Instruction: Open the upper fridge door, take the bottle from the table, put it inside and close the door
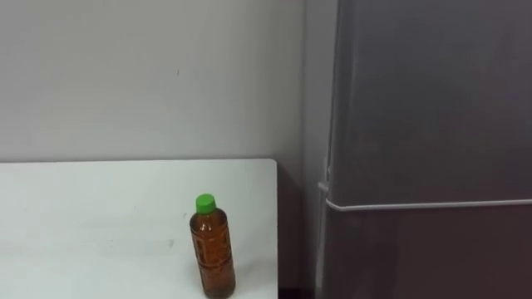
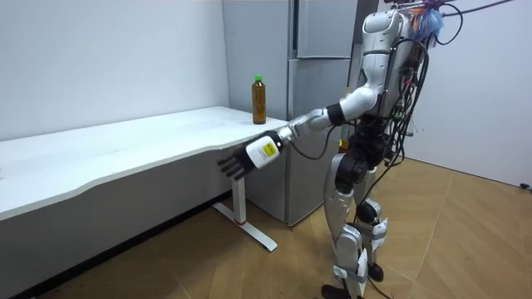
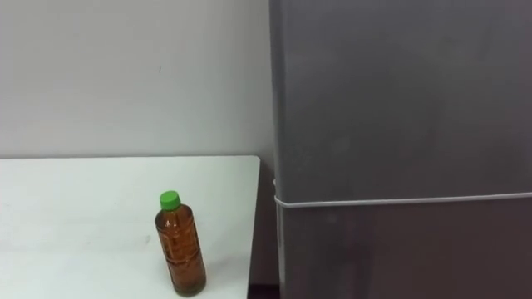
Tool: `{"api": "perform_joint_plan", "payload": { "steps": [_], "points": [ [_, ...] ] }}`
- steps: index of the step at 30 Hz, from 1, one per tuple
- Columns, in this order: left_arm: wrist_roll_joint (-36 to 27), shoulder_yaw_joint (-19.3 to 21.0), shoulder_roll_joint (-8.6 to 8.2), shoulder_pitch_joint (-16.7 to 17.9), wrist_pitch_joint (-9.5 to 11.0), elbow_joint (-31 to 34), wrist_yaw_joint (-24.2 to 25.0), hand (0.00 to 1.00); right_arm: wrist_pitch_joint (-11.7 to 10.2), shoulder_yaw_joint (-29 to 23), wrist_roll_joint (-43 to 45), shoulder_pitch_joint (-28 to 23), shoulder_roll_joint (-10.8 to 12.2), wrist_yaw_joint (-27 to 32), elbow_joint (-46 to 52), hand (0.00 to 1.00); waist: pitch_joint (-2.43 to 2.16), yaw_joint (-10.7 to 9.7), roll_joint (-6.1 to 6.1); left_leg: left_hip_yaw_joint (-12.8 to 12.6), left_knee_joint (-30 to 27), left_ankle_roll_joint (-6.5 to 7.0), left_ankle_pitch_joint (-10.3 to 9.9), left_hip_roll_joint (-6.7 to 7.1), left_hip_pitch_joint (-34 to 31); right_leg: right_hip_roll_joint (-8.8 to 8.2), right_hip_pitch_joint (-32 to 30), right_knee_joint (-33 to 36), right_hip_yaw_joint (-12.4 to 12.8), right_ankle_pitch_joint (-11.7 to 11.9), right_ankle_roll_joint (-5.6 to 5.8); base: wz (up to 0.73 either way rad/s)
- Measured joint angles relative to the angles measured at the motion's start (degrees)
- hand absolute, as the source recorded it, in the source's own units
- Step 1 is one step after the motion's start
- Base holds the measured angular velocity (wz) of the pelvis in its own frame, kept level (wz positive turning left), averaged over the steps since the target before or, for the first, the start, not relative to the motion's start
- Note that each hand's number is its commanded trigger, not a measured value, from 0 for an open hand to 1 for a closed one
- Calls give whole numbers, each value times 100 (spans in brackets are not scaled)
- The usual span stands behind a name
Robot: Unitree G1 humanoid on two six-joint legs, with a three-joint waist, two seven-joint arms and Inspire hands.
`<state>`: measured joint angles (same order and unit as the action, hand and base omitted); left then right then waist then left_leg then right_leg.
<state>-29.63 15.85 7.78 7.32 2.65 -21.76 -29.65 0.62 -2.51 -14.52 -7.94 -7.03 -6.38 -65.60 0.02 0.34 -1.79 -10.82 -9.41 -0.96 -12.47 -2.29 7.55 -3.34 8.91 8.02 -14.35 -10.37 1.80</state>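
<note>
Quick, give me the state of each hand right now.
Left hand: open, holding nothing; the bottle stands untouched on the table.
Right hand: cannot be told.

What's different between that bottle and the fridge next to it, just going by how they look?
The bottle is small and brown with a green cap; the fridge is tall and grey. The bottle stands on the white table, near its right edge; the fridge stands on the floor beside that table. Both are upright and closed: bottle capped, fridge doors shut.
</note>
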Motion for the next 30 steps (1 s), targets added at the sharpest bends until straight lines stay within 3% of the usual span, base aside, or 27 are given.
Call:
{"api": "perform_joint_plan", "payload": {
  "steps": [6, 10, 15, 18, 21, 26, 30],
  "points": [
    [54, 135, 16, -38, 43, 1515, -97, 0, 3, -6, 163, -9, 2, 0, 65, 0, -18, 10, 42, -12, 13, 2, -1, 4, -40, 2, -9, -23, 4, -1, 1, 0],
    [542, 202, 19, -86, 24, 2271, -101, 0, 6, 0, 156, -20, 9, 70, 63, 0, -18, -15, 41, 37, -1, 1, 0, 5, -51, 6, 5, -27, -19, -1, 1, 4],
    [1165, 189, 16, -298, 11, 2867, 34, 0, 6, 1, 165, 20, 43, 12, 89, 0, -18, -21, 33, 51, -10, 1, 0, 6, -85, 8, -13, -26, -17, 0, 1, 3],
    [1181, 178, 15, -415, 10, 3154, 257, 0, 6, 0, 137, 8, 68, -61, 89, 0, -9, -42, 9, 58, -21, 1, -1, 6, -87, 5, 0, -27, -39, 0, 1, 2],
    [1179, 111, 14, -509, -43, 3342, 554, 0, 7, 0, 119, 20, 81, -83, 90, 0, 26, -103, -49, 69, -23, 2, -1, 9, -94, 0, 3, -25, -75, 0, 1, 3],
    [1176, -173, 13, -511, -275, 4012, 928, 0, 74, 8, 95, 30, 80, -135, 125, 0, 23, -261, -83, 90, -25, 1, 0, 9, -92, 4, 26, -25, -73, 0, 1, 1],
    [1183, -532, 17, -903, -448, 4441, 1352, 0, 74, 17, 90, 73, 83, -235, 87, 0, 31, -329, -67, 89, -32, 2, 0, 16, -119, 4, -3, -30, 3, -1, 2, 0]
  ]
}}
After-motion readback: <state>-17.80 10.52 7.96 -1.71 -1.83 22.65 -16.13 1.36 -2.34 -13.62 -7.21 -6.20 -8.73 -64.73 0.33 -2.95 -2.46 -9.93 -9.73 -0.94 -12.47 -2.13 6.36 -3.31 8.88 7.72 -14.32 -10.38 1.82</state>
